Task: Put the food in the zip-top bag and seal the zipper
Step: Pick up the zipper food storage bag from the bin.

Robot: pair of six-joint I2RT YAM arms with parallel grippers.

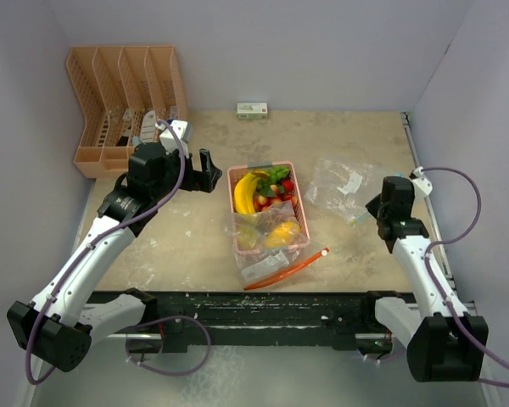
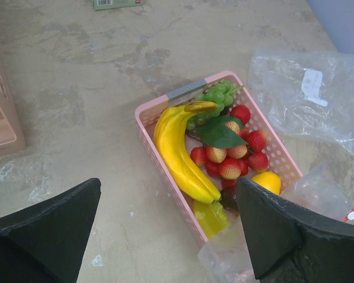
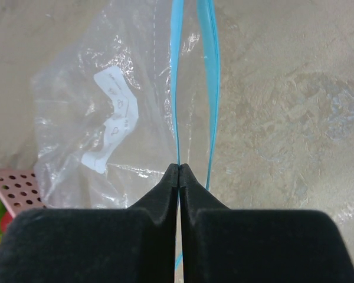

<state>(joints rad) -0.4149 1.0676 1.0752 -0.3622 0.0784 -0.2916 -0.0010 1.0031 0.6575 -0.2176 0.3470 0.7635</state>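
Barely begun: right gripper [image 3: 179, 168] is pinching the zip-top bag [image 3: 106, 118] by its blue zipper lip, left gripper [image 2: 168, 183] is hovering spread wide to the left of the food [image 2: 183, 153], which is sitting unbagged in the pink basket [image 2: 143, 115].

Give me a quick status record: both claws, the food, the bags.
left claw: open, empty, left of pink basket
right claw: shut on zip-top bag at its blue zipper
food: bananas, strawberries, grapes, all in basket
zip-top bag: lying right of basket, no food inside
other bag: orange zipper, draped over basket's near end
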